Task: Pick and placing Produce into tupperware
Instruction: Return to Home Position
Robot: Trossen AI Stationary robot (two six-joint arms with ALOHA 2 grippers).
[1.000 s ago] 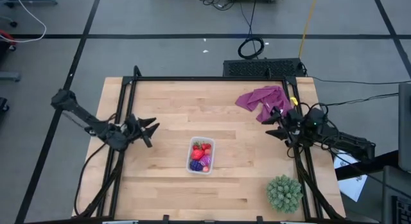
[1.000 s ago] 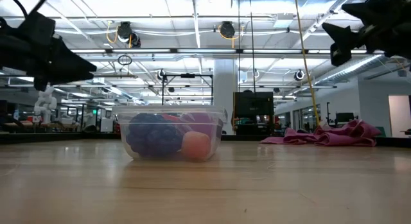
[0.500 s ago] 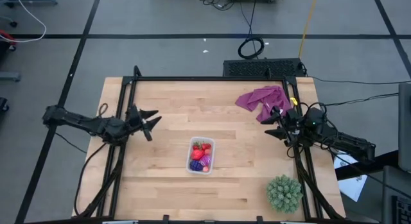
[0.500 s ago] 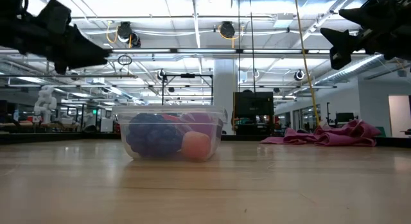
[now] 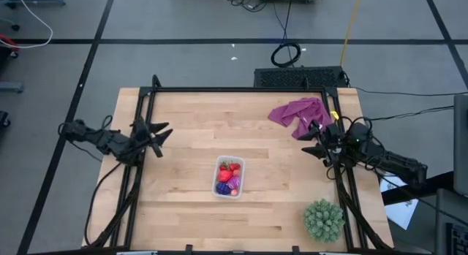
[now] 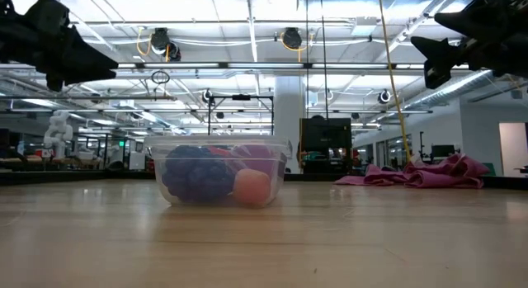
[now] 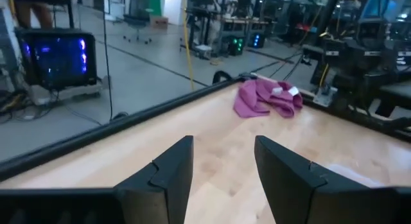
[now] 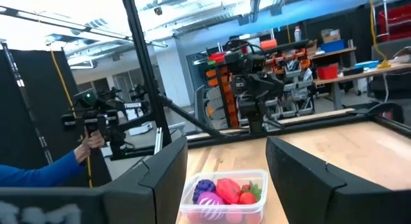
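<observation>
Left gripper (image 5: 159,136) first: its fingers stand well apart with nothing between them, and the left wrist view shows table (image 5: 190,211) wood, the purple-pink cloth and the room past them. It hangs above the table's left edge, pointing inward, well apart from the tupperware (image 5: 229,158).

Right gripper (image 5: 308,138) is likewise spread and empty, raised over the right edge, just beside the purple-pink cloth (image 5: 298,114) that lies in one right-hand corner.

The tupperware sits near the table's middle, a little toward the edge away from the cloth. Inside it I count red strawberries (image 5: 228,169), the grape bunch (image 5: 222,188) and the purple-pink round piece (image 5: 234,184). I see no fruit loose on the wood, so I judge the packing done and only the retreat to home left.

To do that well I would hold height on both arms, leave the fingers parted and draw each arm outward over its own edge. The black frame rail (image 5: 139,116) runs under both wrists, so no dipping. On the right I would mind the cloth. The spiky green plant (image 5: 323,220) in the other right-hand corner is well clear.
</observation>
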